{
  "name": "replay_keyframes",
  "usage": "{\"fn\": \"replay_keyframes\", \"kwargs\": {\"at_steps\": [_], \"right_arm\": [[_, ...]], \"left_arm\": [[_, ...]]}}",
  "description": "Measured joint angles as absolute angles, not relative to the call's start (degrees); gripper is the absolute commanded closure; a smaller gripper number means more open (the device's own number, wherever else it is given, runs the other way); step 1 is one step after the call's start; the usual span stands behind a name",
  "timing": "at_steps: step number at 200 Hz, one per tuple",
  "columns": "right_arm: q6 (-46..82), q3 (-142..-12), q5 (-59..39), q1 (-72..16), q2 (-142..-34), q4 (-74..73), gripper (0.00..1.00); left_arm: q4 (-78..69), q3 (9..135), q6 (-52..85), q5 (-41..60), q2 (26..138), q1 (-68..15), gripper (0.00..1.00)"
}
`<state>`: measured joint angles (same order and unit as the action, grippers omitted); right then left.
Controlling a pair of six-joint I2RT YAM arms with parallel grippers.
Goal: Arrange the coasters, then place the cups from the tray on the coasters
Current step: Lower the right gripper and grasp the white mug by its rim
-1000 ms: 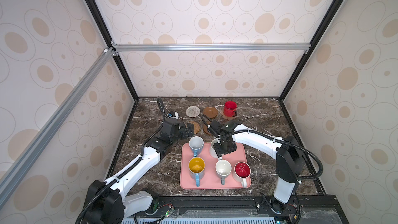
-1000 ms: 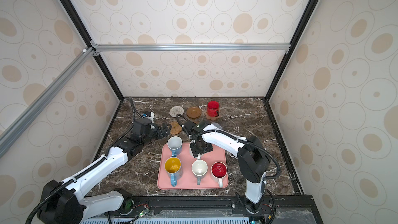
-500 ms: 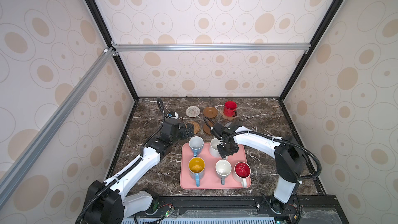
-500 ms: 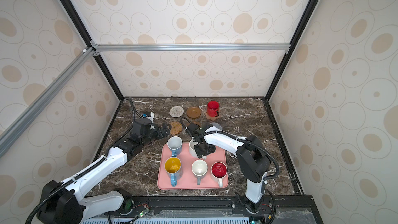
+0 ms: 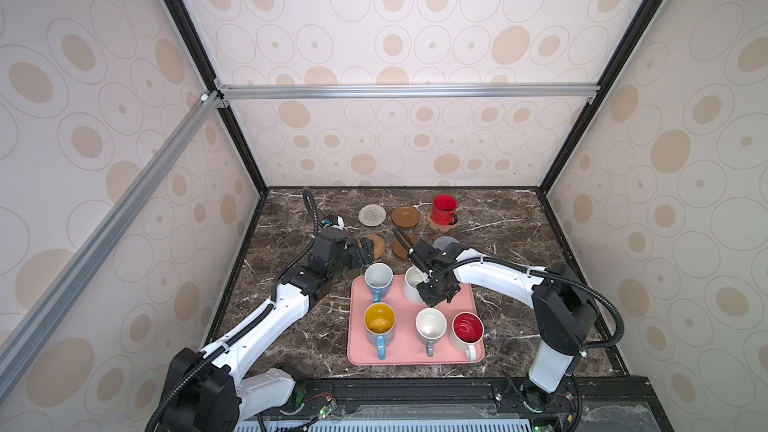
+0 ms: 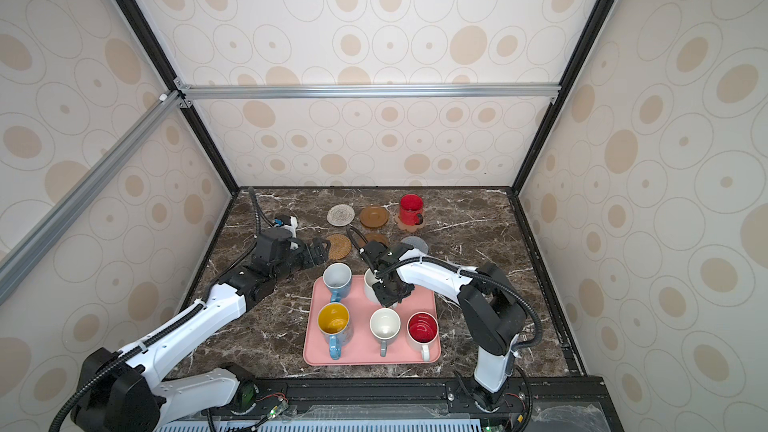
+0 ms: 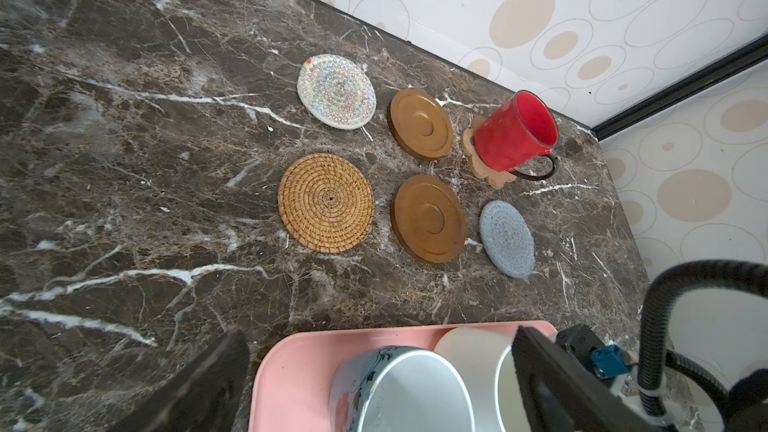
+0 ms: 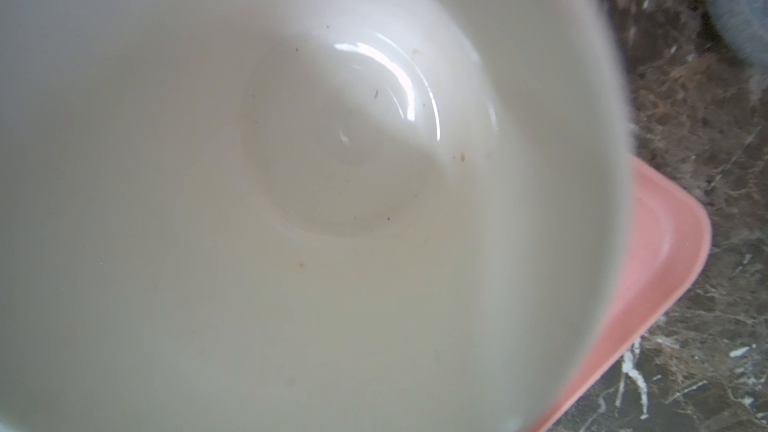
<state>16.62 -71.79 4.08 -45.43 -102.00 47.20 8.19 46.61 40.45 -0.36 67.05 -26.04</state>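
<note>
Six coasters lie in two rows behind the pink tray (image 5: 409, 353); the woven one (image 7: 336, 91), two brown discs (image 7: 420, 123) (image 7: 428, 219), the rattan one (image 7: 326, 202) and the blue-grey one (image 7: 507, 239) are bare. An all-red mug (image 5: 444, 209) stands on the paw coaster (image 7: 473, 151). My right gripper (image 5: 436, 290) sits at the near side of the back white mug (image 5: 412, 281) on the tray; its jaws are hidden. That mug's inside (image 8: 332, 139) fills the right wrist view. My left gripper (image 5: 365, 253) hovers open and empty beside the rattan coaster.
On the tray also stand a blue mug with white inside (image 5: 378, 277), a blue mug with yellow inside (image 5: 379, 320), another white mug (image 5: 431, 324) and a white mug with red inside (image 5: 467, 328). Patterned walls enclose the marble table (image 5: 511, 234) on three sides.
My right gripper has come down a little at the back white mug. The left arm has stayed still.
</note>
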Motion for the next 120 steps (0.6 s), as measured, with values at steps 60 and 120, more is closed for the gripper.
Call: {"fn": "replay_keyframes", "kwargs": {"at_steps": [60,120], "right_arm": [[15.07,-71.40,4.40,-45.43,-102.02,44.80,0.73],[14.68,-71.46,3.88,-45.82,-102.02,44.40,0.88]], "left_arm": [[6.85,46.30,40.75,-0.34,67.31,-26.04,0.00],[6.15,46.30,40.73,-0.14,68.40,-26.04,0.00]]}}
